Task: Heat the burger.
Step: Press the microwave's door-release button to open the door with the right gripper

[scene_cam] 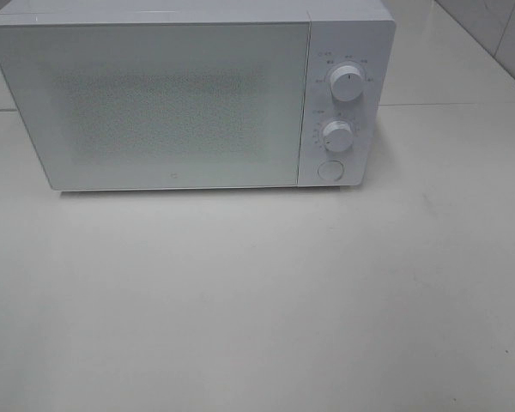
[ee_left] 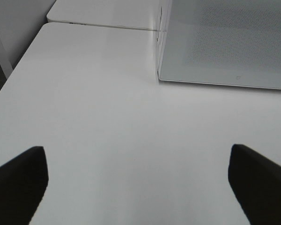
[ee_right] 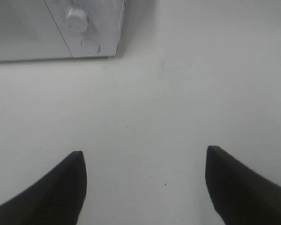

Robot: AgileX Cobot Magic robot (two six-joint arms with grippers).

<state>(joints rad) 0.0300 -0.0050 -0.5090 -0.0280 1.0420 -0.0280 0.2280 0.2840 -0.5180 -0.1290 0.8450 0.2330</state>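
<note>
Two dials point(scene_cam: 346, 84) mark the shut microwave point(scene_cam: 172, 103); left fingers point(ee_left: 18, 183) and right fingers point(ee_right: 51, 192) spread empty over the table point(scene_cam: 257, 300).

White microwave point(scene_cam: 348, 39), seemingly dotted door point(scene_cam: 154, 107); white table point(scene_cam: 257, 300).

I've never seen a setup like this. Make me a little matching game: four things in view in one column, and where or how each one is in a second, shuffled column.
Things:
1. door
2. upper knob
3. round button
4. table

Place or state:
a. lowest of the three controls
b. carrying the microwave
c. shut
d. highest of the three controls

Pairs: 1-c, 2-d, 3-a, 4-b.
</note>
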